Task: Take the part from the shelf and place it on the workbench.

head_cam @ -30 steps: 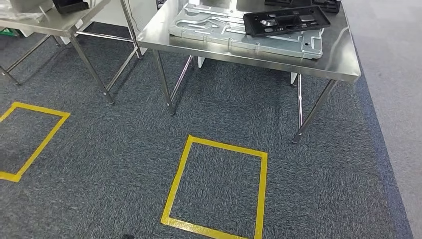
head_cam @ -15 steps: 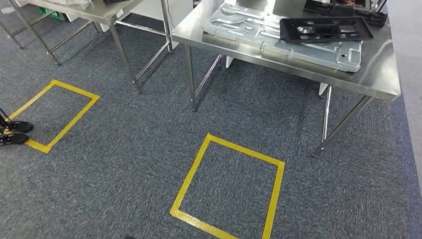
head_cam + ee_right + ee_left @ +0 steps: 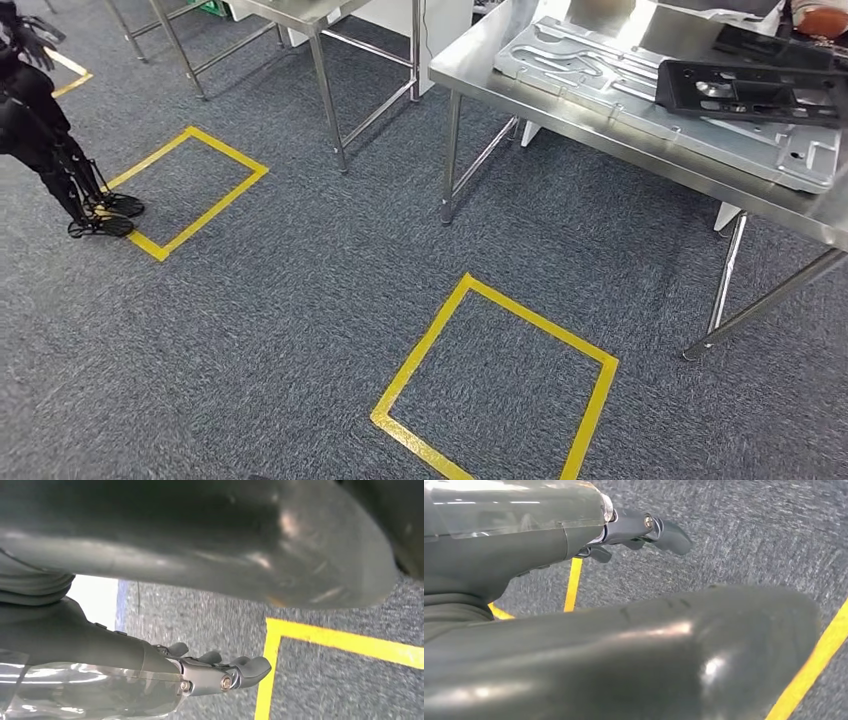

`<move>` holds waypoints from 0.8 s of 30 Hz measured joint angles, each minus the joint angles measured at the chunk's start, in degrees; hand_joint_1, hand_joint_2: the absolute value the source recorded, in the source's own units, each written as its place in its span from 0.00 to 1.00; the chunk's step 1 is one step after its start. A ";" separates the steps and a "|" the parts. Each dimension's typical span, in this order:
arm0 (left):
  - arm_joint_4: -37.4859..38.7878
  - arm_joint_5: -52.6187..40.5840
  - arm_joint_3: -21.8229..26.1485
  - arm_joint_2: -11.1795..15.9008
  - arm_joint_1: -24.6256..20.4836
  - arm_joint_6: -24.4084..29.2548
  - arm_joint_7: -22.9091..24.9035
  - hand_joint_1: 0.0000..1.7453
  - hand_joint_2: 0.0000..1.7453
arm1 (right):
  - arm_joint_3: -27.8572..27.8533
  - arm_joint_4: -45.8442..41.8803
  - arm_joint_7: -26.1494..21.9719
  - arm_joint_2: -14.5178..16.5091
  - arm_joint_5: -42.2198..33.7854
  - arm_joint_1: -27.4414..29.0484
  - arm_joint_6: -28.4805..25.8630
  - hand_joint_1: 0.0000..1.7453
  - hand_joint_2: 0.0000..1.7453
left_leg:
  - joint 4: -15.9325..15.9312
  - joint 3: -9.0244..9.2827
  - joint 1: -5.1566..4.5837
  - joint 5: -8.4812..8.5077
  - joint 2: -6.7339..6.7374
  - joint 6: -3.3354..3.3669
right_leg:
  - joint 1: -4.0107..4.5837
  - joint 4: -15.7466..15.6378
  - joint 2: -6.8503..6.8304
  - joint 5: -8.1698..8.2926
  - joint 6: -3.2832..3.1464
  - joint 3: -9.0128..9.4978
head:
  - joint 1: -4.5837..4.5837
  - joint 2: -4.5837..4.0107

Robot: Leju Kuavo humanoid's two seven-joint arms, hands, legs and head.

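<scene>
Both hands hang empty, the left hand (image 3: pixel 639 530) and right hand (image 3: pixel 220 672) with fingers loosely apart over the carpet. No shelf is in sight, so the part is evidently not yet fetched; the desk (image 3: pixel 640 150) stands beyond the yellow square (image 3: pixel 495 385).

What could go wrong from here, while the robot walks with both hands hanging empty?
1. The steel table stands close on the right; its legs could catch the robot's body as it turns.
2. Another robot's feet stand at the left yellow floor square, so the paths may cross.
3. The black part lies on the grey plate near the table's edge; a bump might shift it.
</scene>
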 joint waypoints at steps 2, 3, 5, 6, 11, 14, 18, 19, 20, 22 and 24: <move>0.01 -0.43 0.00 0.04 0.12 0.57 -0.16 0.00 0.00 | 0.01 0.03 0.57 -0.03 0.17 -0.11 0.32 0.00 0.00 | -0.15 -0.36 0.10 0.21 -0.92 -0.82 | 0.08 -0.23 -0.79 0.22 -0.36 -0.07 | 0.00 0.00; 0.01 -0.69 0.00 0.08 0.26 0.89 -0.44 0.00 0.00 | 0.01 0.03 0.79 -0.04 0.26 -0.17 0.50 0.00 0.00 | -0.09 -0.44 0.16 0.16 -0.67 -1.12 | -0.01 -0.48 -1.30 0.37 -0.69 0.02 | 0.00 0.00; 0.02 -1.21 0.00 0.16 0.35 1.29 -1.26 0.00 0.00 | 0.01 0.03 1.14 -0.05 0.44 -0.17 0.72 0.00 0.00 | 2.00 -1.50 0.03 -1.32 1.82 -1.60 | -0.22 -1.10 -2.57 0.68 -1.51 0.24 | -0.02 0.00; 0.02 -1.32 -0.01 0.19 0.26 1.37 -1.71 0.00 0.00 | 0.01 0.03 1.25 -0.06 0.50 -0.09 0.79 0.00 0.00 | 4.85 -2.77 0.09 -3.01 3.51 -1.76 | -0.21 -1.27 -3.35 0.73 -1.79 0.31 | -0.03 0.00; 0.02 -0.94 -0.01 0.22 0.34 1.45 -3.14 0.00 0.00 | 0.01 0.11 1.53 -0.29 0.64 0.54 1.23 0.00 0.00 | 15.10 -7.09 0.59 -6.49 5.81 -2.71 | 0.02 -1.19 -7.39 0.55 -1.96 0.26 | -0.04 0.00; 0.00 -0.47 0.00 0.31 0.38 1.61 -4.00 0.00 0.00 | 0.01 0.11 1.82 -0.31 0.85 0.53 1.42 0.00 0.00 | 3.19 -0.45 0.46 -1.80 9.24 -2.34 | 0.26 -0.84 -9.30 0.16 -1.33 0.51 | -0.03 0.00; 0.00 -0.48 0.00 0.31 0.57 1.92 -5.18 0.00 0.00 | 0.01 0.11 2.10 -0.40 1.07 0.48 1.42 0.00 0.00 | -0.25 0.88 0.07 -0.90 9.10 -0.98 | 0.57 -0.53 -11.33 -0.22 -0.07 0.82 | -0.02 0.00; 0.00 -0.55 0.01 0.30 0.74 1.96 -5.38 0.00 0.00 | 0.01 0.11 2.12 -0.40 1.11 0.46 1.42 0.00 0.00 | -0.45 0.88 0.15 -0.68 8.47 -0.62 | 0.41 -0.17 -10.75 -0.66 0.30 0.80 | -0.01 0.00; 0.01 -0.59 0.01 0.28 0.85 2.01 -5.50 0.00 0.00 | 0.01 0.11 2.14 -0.42 1.15 0.46 1.42 0.00 0.00 | -0.65 0.92 0.25 -0.42 7.85 -0.23 | 0.22 1.05 -9.42 -1.71 0.63 0.36 | -0.01 0.00; 0.02 -0.62 0.02 0.25 0.86 2.13 -5.60 0.00 0.00 | 0.01 0.13 2.24 -0.45 1.25 0.54 1.49 0.00 0.00 | -0.82 0.80 0.34 -0.03 6.63 0.33 | -0.06 6.91 -5.84 -5.31 1.05 -2.20 | 0.00 0.00; 0.02 -0.60 0.02 0.23 0.87 2.22 -5.54 0.00 0.00 | 0.01 0.17 2.43 -0.49 1.48 0.79 1.70 0.00 0.00 | -0.75 0.55 0.28 0.15 5.19 0.56 | -0.09 14.14 -4.41 -8.31 1.15 -5.65 | 0.00 0.00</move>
